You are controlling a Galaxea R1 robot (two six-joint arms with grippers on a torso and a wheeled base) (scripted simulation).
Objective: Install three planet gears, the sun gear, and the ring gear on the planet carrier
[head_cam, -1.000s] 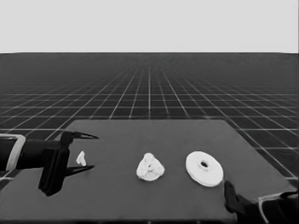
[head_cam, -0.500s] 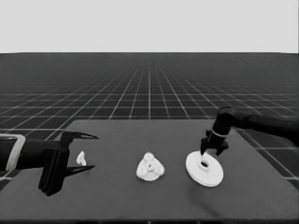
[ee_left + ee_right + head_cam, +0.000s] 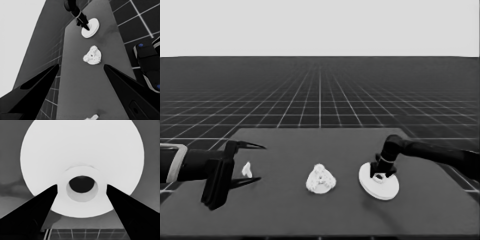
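I am working over the dark table (image 3: 310,145), where the larger white round part with the raised, holed centre (image 3: 378,181) is lying toward the right. My right gripper (image 3: 378,175) is hovering over its hub, fingers spread either side. The smaller white round part, gears clustered on it (image 3: 321,180), is sitting mid-table. Next, I judge, comes closing on the hub and lifting. My left gripper (image 3: 250,162) is waiting open above the thin white piece (image 3: 247,169).

A dark counter (image 3: 310,210) is seen, carrying three white items. The larger round part (image 3: 378,180) is laid flat toward the right end. Near the middle, a cluster (image 3: 320,180) is found, apparently toothed gears gathered on the smaller round part, though this cannot be made out clearly. A thin white piece (image 3: 247,169) is placed near the left end, well apart from both.
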